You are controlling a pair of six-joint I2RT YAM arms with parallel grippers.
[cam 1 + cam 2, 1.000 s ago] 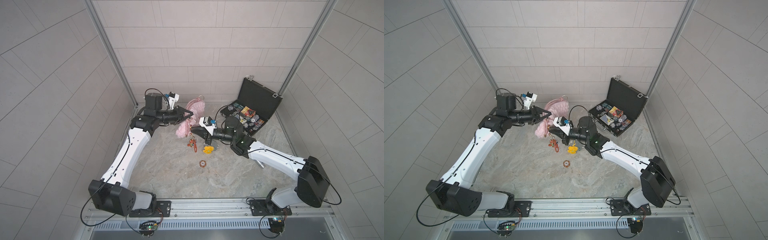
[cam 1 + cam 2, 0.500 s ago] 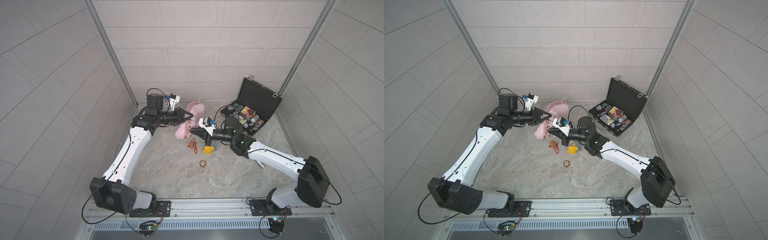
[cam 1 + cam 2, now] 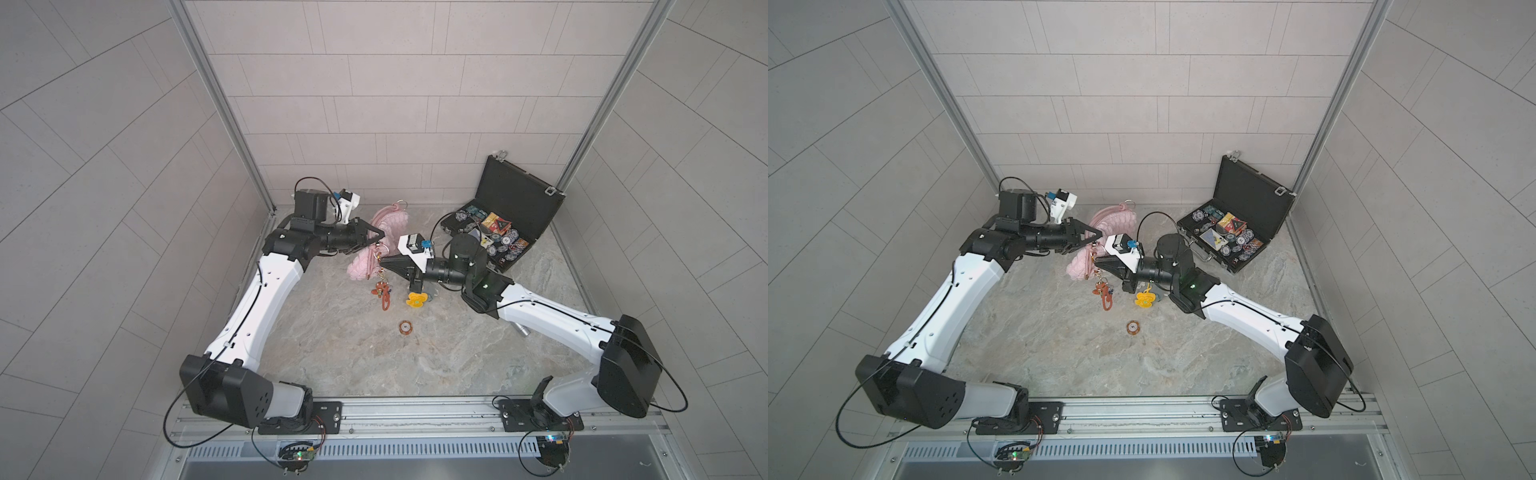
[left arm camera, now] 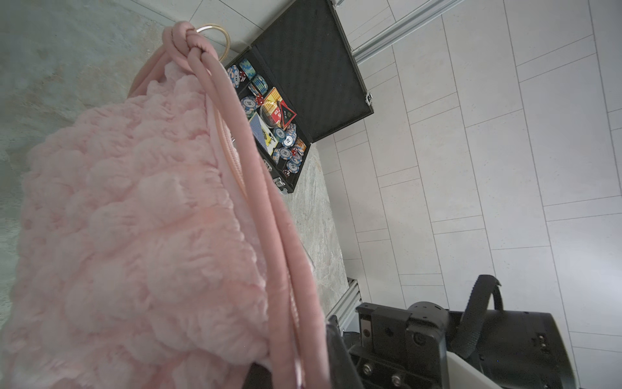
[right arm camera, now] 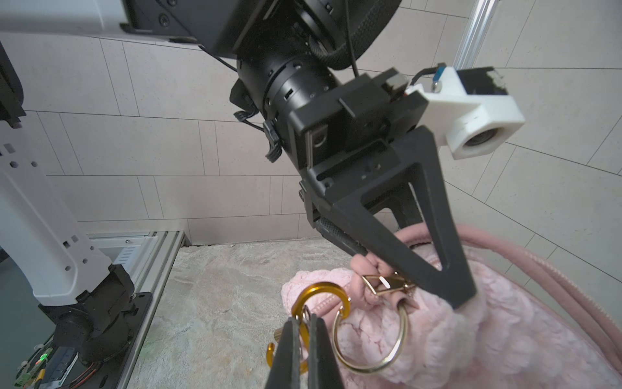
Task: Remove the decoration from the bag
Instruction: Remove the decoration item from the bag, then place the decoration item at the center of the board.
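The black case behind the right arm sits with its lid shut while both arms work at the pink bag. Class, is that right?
Not quite: the black case has its lid open, with chips and cards showing inside, in both top views. Both arms do work at the pink bag.

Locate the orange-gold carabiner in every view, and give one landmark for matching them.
Top views: the carabiner is a tiny glint at the right end effector tip, against the bag.
Left wrist: not in it.
Right wrist: carabiner low centre, pinched by the end effector.
Shared landmark: the pink bag.
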